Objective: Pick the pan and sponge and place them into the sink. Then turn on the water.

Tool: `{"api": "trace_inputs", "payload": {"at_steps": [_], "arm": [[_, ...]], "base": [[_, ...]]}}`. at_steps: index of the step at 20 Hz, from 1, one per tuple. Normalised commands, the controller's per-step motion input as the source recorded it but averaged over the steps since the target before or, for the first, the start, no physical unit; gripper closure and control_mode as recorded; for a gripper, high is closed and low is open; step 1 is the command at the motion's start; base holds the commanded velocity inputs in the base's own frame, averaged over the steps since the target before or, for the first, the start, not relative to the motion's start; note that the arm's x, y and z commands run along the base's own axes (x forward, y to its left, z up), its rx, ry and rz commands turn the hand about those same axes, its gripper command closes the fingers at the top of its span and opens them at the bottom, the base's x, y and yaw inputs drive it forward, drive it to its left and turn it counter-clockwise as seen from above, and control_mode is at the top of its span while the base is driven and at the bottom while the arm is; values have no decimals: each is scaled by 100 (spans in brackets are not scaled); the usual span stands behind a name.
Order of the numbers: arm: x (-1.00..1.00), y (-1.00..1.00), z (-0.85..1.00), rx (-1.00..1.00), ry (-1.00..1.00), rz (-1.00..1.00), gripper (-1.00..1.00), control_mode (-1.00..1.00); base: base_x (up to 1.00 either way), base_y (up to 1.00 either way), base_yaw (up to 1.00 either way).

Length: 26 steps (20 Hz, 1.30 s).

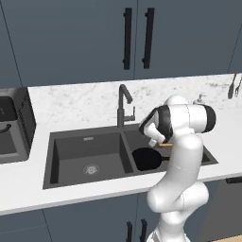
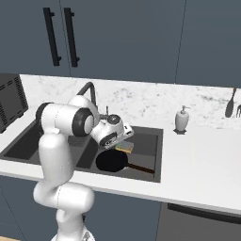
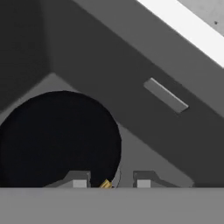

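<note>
The black pan (image 1: 146, 158) (image 2: 112, 161) (image 3: 57, 140) lies on the floor of the right basin of the dark grey sink (image 1: 71, 146) (image 2: 147, 136), its thin handle (image 2: 141, 168) pointing right. My gripper (image 1: 163, 144) (image 2: 124, 142) (image 3: 111, 183) hangs low over that basin, just right of the pan, open above the yellow sponge (image 2: 125, 148) (image 3: 105, 184). The sponge's dark scrub side faces up. Just a yellow sliver of it peeks between my fingertips in the hand view. No water runs from the gooseneck faucet (image 1: 124, 106) (image 2: 89, 89).
A black appliance (image 1: 14, 125) (image 2: 9, 101) stands on the counter left of the sink. A white soap dispenser (image 2: 181, 120) sits right of the sink, and dark utensils (image 2: 230, 106) lean at the far right wall. The left basin holds a round drain (image 1: 90, 168).
</note>
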Motion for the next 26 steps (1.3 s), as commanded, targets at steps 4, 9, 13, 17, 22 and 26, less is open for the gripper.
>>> {"api": "trace_inputs", "payload": {"at_steps": [4,9,13,17,22,26], "arm": [[33,33,-46,5,-8,20,100,-100],[28,10,-58,6,0,20,100,-100],[12,-10,-68,9,0,23,100,-100],[21,-4,-52,9,0,22,100,-100],[27,-4,-21,10,-1,21,-100,-100],[17,-44,25,19,-1,25,-100,-100]], "base": [[0,0,0],[0,0,0],[0,0,0],[0,0,0],[0,0,0],[0,0,0]]}}
